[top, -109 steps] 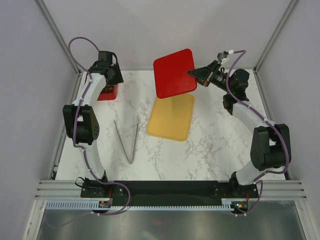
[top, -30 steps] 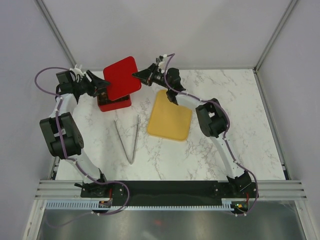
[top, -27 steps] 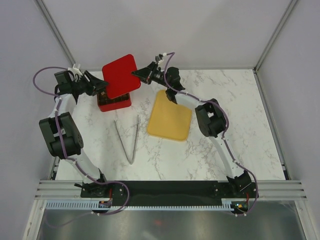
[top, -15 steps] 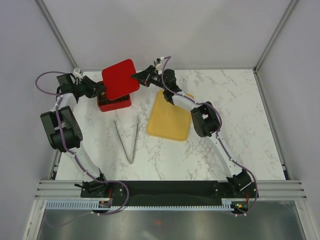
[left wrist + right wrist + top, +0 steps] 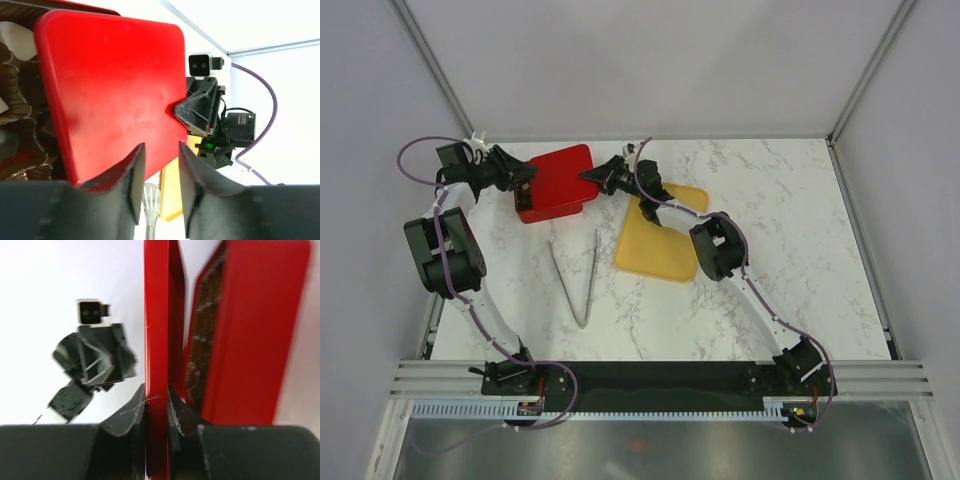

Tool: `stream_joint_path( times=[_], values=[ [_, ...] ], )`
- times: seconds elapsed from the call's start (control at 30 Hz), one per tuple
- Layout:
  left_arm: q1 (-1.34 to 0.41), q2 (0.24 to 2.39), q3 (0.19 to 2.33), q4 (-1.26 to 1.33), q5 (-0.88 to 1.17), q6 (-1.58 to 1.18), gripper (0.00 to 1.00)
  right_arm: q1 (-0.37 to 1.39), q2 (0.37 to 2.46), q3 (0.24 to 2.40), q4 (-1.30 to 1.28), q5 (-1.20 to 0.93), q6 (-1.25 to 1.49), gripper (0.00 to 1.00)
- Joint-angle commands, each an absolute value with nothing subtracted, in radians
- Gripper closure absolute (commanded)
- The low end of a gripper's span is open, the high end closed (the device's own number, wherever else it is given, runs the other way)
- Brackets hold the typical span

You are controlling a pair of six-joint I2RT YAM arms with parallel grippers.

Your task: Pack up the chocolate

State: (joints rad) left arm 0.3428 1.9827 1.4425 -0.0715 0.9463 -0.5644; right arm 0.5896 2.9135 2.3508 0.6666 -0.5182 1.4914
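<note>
The red box stands at the back left. The red lid lies low over it, slightly tilted. My right gripper is shut on the lid's right edge; the right wrist view shows the lid edge-on between the jaws of my right gripper, with the box beside it. My left gripper is open just left of the lid, holding nothing. In the left wrist view my left gripper stands before the lid. Brown and white chocolate shows in the box under the lid, and also in the right wrist view.
The yellow tray lies flat at the table's middle, under my right arm. Metal tongs lie in front of the box. The back wall is close behind both grippers.
My right gripper carried the lid from the back middle to the left and lowered it over the box. My left gripper drew back a little to the box's left side.
</note>
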Motion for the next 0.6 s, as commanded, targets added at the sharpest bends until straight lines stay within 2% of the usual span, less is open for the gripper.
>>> stream_joint_path(
  times=[0.0, 0.17, 0.3, 0.4, 0.57],
  values=[
    [0.345, 1.968, 1.476, -0.057, 1.000, -0.540, 0.58, 0.592, 2.885, 2.362, 0.882, -0.519, 1.569, 1.00],
    [0.345, 1.927, 1.480, -0.112, 0.924, -0.503, 0.52, 0.575, 2.826, 2.299, 0.957, -0.514, 1.592, 1.00],
    [0.350, 1.890, 1.496, -0.212, 0.833, -0.439, 0.42, 0.566, 2.812, 2.286, 1.047, -0.526, 1.664, 1.00],
    [0.359, 1.870, 1.488, -0.222, 0.857, -0.425, 0.37, 0.560, 2.792, 2.260, 1.106, -0.526, 1.703, 1.00],
    [0.359, 1.884, 1.496, -0.216, 0.978, -0.422, 0.34, 0.560, 2.769, 2.258, 1.140, -0.529, 1.727, 1.00]
  ],
)
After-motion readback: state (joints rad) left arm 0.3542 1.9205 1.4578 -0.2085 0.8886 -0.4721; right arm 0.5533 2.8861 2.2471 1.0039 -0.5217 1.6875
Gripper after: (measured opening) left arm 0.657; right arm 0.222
